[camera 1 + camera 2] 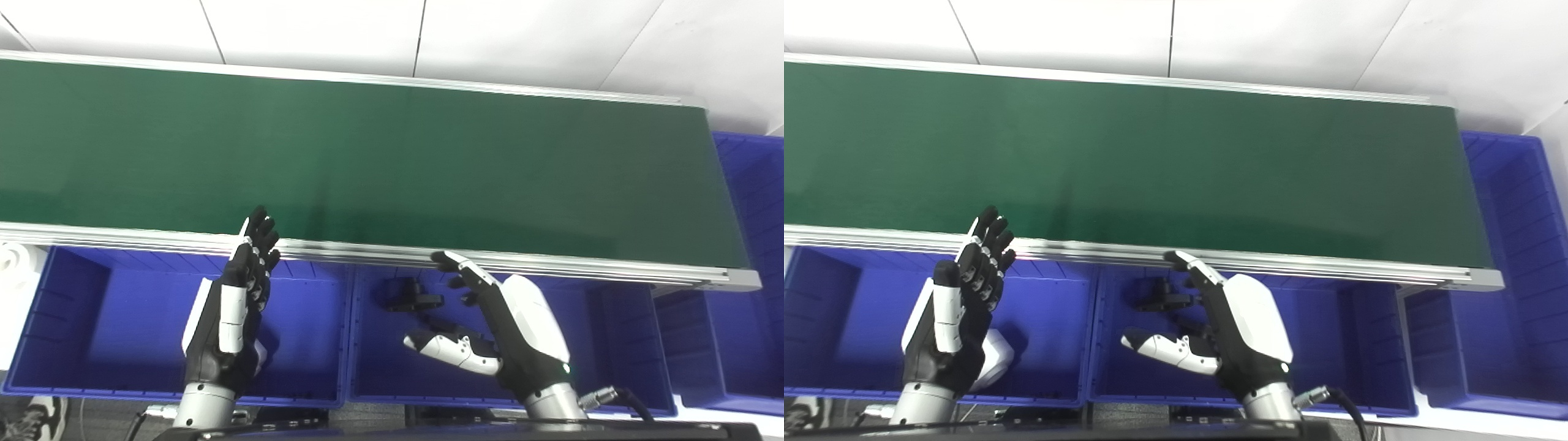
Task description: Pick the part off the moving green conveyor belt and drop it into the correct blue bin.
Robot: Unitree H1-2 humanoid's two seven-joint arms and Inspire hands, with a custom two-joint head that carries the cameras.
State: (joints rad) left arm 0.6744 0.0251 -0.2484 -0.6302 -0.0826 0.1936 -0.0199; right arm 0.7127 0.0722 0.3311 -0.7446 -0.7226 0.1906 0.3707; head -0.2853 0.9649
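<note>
**Two open hands held over blue bins, a dark part lying in the middle bin**

A wide green conveyor belt [367, 159] is seen running across the upper part of the scene, framed by a silver rail [380, 252] along its near edge and another along its far edge. The belt surface is bare from end to end. Beyond the far rail, pale wall panels are seen.

Below the near rail, two blue bins are set side by side, their walls touching. The left bin [73, 306] lies under the left hand, and the middle bin [618, 318] lies under the right hand. A third blue bin [756, 245] is placed past the belt's right end. Open room is left inside each bin between the walls.

A small dark part [407, 294], black and blocky in outline, is seen resting on the floor of the middle bin, near its far wall and just under the rail. Its finer shape cannot be made out. A white object [992, 361] is partly hidden behind the left hand in the left bin.

The left hand [236, 312] is raised with fingers extended and close together, tips reaching the rail line; nothing is held. The right hand [508, 331] is spread wide, thumb apart from the fingers [456, 263], empty, hovering just beside the part.
</note>
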